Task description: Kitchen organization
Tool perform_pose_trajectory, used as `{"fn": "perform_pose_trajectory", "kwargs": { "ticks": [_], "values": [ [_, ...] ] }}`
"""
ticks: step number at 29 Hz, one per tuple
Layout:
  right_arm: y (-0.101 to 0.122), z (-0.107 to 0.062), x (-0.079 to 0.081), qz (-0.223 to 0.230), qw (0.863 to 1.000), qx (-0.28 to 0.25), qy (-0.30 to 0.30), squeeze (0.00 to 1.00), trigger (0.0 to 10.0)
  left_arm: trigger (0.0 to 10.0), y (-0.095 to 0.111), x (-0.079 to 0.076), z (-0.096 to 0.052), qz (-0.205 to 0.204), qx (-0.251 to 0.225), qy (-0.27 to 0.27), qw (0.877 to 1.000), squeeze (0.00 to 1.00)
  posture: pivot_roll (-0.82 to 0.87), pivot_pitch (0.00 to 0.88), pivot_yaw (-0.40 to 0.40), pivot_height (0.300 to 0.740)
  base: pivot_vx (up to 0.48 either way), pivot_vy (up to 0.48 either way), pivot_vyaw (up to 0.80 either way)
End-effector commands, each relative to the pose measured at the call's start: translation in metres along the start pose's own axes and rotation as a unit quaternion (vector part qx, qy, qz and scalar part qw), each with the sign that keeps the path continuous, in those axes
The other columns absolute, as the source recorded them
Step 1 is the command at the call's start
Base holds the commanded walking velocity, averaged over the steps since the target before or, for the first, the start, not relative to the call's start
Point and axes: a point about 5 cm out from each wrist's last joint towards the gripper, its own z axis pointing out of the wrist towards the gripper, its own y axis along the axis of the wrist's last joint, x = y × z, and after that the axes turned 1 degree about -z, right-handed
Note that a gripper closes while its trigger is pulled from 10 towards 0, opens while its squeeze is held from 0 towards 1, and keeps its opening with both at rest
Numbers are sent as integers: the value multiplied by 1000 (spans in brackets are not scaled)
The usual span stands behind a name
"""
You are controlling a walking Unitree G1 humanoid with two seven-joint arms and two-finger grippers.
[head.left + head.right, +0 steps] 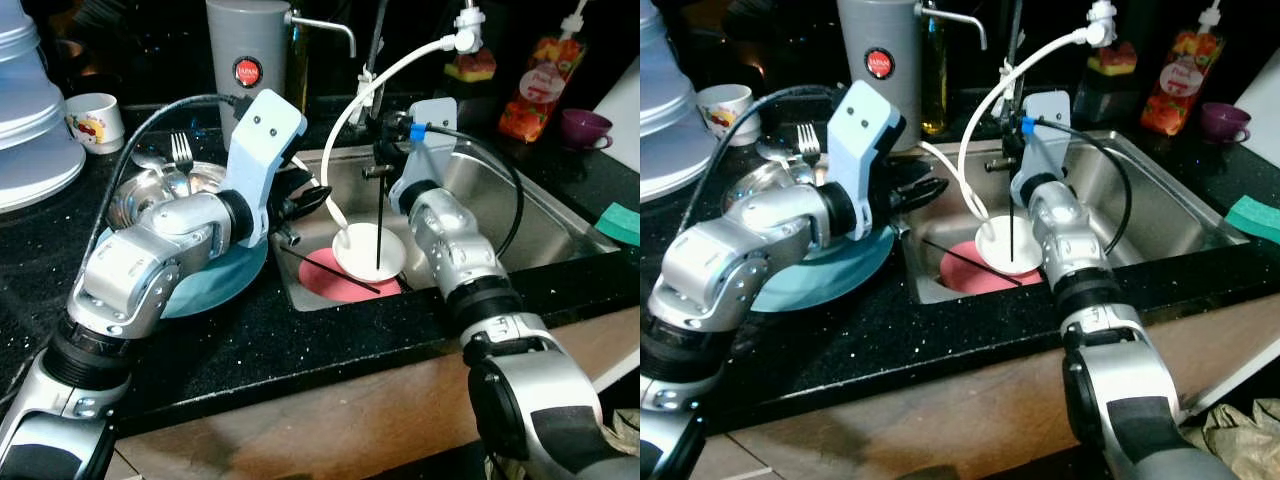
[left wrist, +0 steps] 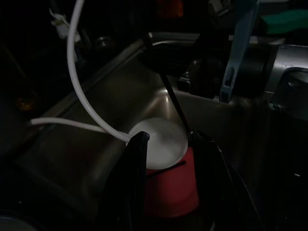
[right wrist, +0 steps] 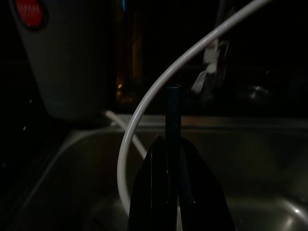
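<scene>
Black speckled worktop [image 1: 300, 340] with a steel sink [image 1: 540, 215] set into it.

In the sink basin: red plate [image 1: 335, 280] flat on the bottom, white round dish [image 1: 368, 250] resting partly on top of it. Thin black stick [image 1: 330, 272] lying across the red plate. White hose [image 1: 365, 85] curving down from above into the white dish.

Right gripper [image 3: 172, 185] over the sink, fingers pinched together on a thin dark rod [image 1: 379, 215]. Rod upright, lower end touching the white dish, upper end poking out above the fingertips in the right wrist view.

Left gripper [image 1: 305, 205] at the sink's left edge, pointing across the basin. Fingers [image 2: 134, 178] spread apart in the left wrist view, nothing between them, white dish and red plate seen beyond.

Left of the sink: blue plate [image 1: 225, 285] on the worktop, steel bowl [image 1: 150, 190] sitting on it with a fork [image 1: 181, 152] inside, tines up. Left forearm passing over both.

Behind: grey canister [image 1: 245, 60] with a round red label, just beside the sink's back left corner. Small white cup [image 1: 95, 120] with a fruit print further left. Orange soap bottle [image 1: 540, 85] and purple cup [image 1: 583, 128] at back right. Green sponge [image 1: 620, 222] at the right edge of the worktop.
</scene>
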Motion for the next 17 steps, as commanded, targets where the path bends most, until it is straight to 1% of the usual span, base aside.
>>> {"fn": "perform_pose_trajectory", "kwargs": {
  "ticks": [1,3,7,11,13,14,16,17],
  "values": [
    [-10,-3,-1,3,1000,12,-3,0,0,10000,-5,-4,3,3,19,-11,1000,0,52,88,-32,740,0,0,0],
    [-22,-5,4,6,1000,30,-1,0,0,10000,-10,-9,3,-4,33,-26,999,0,59,95,-25,740,0,0,0],
    [-28,-6,8,7,999,34,0,0,0,10000,-12,-11,3,-1,41,-39,998,0,59,95,-25,740,0,0,0],
    [-34,-7,11,10,999,38,1,0,0,10000,-17,-13,1,-7,53,-46,998,0,62,99,-20,740,0,0,0],
    [-39,-9,13,21,999,41,-5,0,2000,10000,-22,-16,-1,-10,66,-48,997,0,62,99,-18,740,0,0,0],
    [-42,-10,14,27,999,43,-7,0,4471,10000,-25,-16,-3,-13,73,-45,996,0,62,99,-18,740,0,0,0],
    [-43,-10,15,30,999,44,-8,0,4471,10000,-27,-16,-4,-15,77,-43,996,0,63,97,-18,740,0,0,0],
    [-45,-10,16,31,998,46,-8,0,9725,10000,-29,-16,-5,-17,81,-42,996,0,63,97,-18,740,0,0,0]
  ]
}}
